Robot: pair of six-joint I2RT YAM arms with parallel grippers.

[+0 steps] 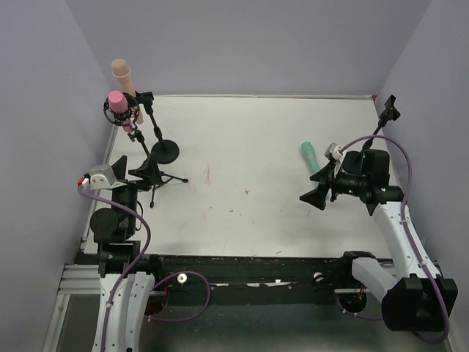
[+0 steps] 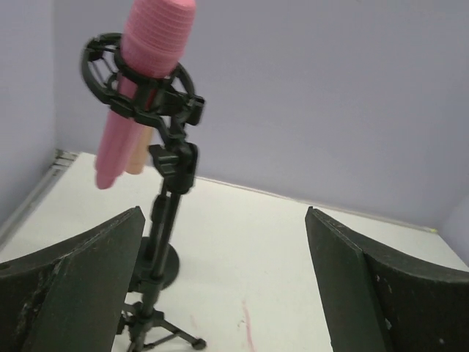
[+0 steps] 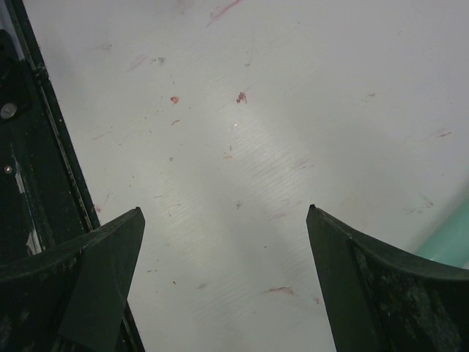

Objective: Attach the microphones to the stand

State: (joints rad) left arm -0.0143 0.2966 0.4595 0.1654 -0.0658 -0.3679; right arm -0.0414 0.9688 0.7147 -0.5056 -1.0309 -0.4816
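1. While its base sits at the lower left of the overhead frame, the left arm folds upward, and its left end effector is held just in front of the tripod stand, aimed at the far wall.
2. Its jaws are spread wide, with nothing between them.
3. From the lower right corner, the right arm reaches up along the right edge and bends inward. Its right end effector points toward the middle of the bench, tilted down at the bare surface.
4. Those jaws are also wide apart and empty.
5. Microphones: three.
   - The pink microphone sits in a ring mount on a stand at the upper left.
   - The beige microphone stands just behind it, against the wall corner.
   - The teal microphone lies flat on the bench, right of centre, just beyond the right end effector and apart from any stand.
6. Stands: two are clustered at the upper left, the tripod one and a round-base stand just behind it. A third black clip holder rises at the upper right edge and is unoccupied.
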